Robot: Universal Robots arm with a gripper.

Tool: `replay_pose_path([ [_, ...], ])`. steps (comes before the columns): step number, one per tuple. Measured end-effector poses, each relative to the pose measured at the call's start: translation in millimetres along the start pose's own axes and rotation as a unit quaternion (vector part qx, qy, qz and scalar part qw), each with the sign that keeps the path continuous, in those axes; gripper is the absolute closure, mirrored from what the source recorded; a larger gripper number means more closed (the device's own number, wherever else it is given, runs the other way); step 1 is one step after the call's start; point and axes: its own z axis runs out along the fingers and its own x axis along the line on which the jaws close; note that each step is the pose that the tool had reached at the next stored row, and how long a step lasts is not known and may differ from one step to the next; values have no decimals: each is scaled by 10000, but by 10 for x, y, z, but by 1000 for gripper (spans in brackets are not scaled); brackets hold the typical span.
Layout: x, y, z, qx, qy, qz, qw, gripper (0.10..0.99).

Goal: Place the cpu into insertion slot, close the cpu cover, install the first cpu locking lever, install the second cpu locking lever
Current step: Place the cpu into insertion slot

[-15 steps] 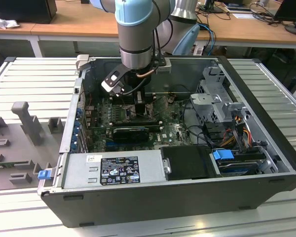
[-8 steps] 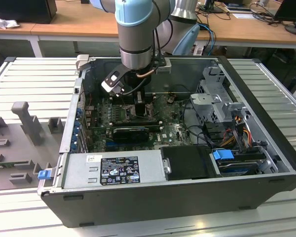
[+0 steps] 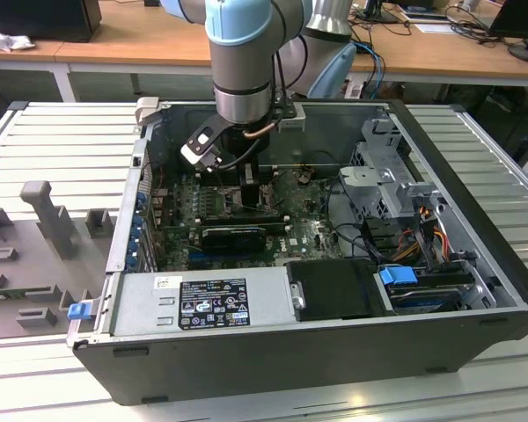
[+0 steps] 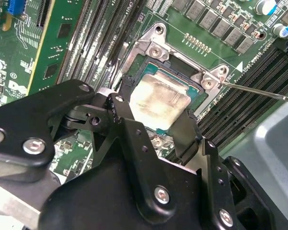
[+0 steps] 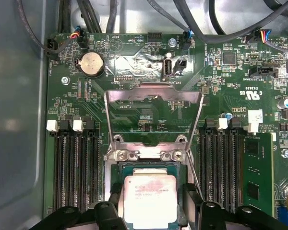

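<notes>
- cpu (image 5: pixel 150 201) lies flat in the insertion slot (image 4: pixel 153 49), pale face up, in both wrist views.
- gripper (image 5: pixel 152 194) jaws pinch the cpu by two opposite edges.
- cpu cover (image 5: pixel 153 94) is swung up and open, off the slot.
- thin wire locking lever (image 5: pixel 194 167) stands free beside the slot.
- memory slots (image 5: pixel 74 167) flank it on the green motherboard (image 5: pixel 134 62).
- exterior view: arm reaches down into the open computer case (image 3: pixel 334 352).

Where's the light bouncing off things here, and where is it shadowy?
Exterior view: the board inside the case lies dim, while the slatted table gleams pale. Second wrist view: the cpu shows a patchy, dull sheen. First wrist view: the raised cover catches light.
</notes>
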Motion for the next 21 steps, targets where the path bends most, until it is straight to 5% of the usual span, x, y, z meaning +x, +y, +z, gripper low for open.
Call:
replay_pose_path([
  [9,-2,13,-153,0,0,0,10000,498],
  [12,-2,14,-160,0,-1,0,10000,627],
  [13,-2,14,-166,1,-3,0,10000,808],
  [16,-2,14,-172,0,-6,0,10000,929],
  [21,-2,16,-197,0,-6,0,10000,980],
])
